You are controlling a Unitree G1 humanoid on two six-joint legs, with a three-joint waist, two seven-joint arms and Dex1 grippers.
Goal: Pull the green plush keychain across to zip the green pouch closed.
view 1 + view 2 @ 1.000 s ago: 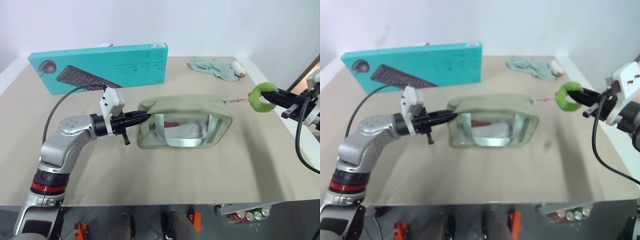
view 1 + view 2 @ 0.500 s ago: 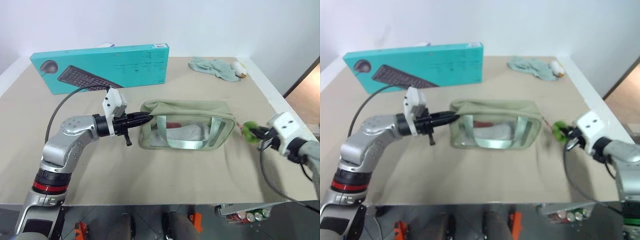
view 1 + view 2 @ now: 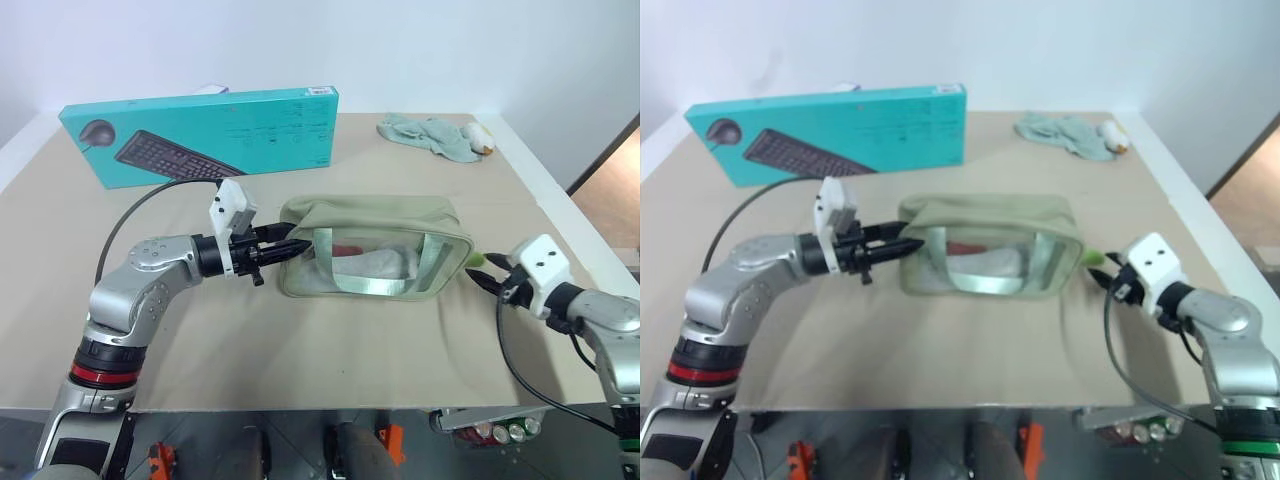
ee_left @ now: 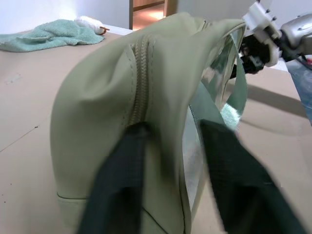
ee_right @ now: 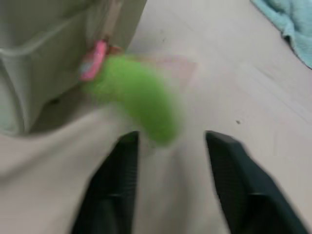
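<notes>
The green pouch [image 3: 375, 247] stands upright near the middle of the tabletop [image 3: 300, 350], clear panel and pale mint webbing handle [image 3: 320, 262] facing the camera, its zip running along the top edge and looking drawn shut as far as the left wrist view shows it. The left hand [image 3: 297, 248] is at the pouch's left end with its fingers [image 4: 117, 190] parted, one on each side of the fabric corner, straddling the end of the zip rather than pinching it. At the pouch's right end the green plush keychain [image 5: 139, 100] hangs from its pink ring [image 5: 93, 61] just beside the corner of the pouch, resting low against the tabletop. The right hand [image 3: 487, 281] sits just beyond it, fingers [image 5: 114, 183] spread apart with the fuzzy charm lying free in front of them (not gripped by either finger, though its tip reaches close to the gap). Behind the pouch a teal keyboard box [image 3: 205, 133] stands on its long edge, and a pale teal cloth [image 3: 428, 135] is crumpled at the far right corner
</notes>
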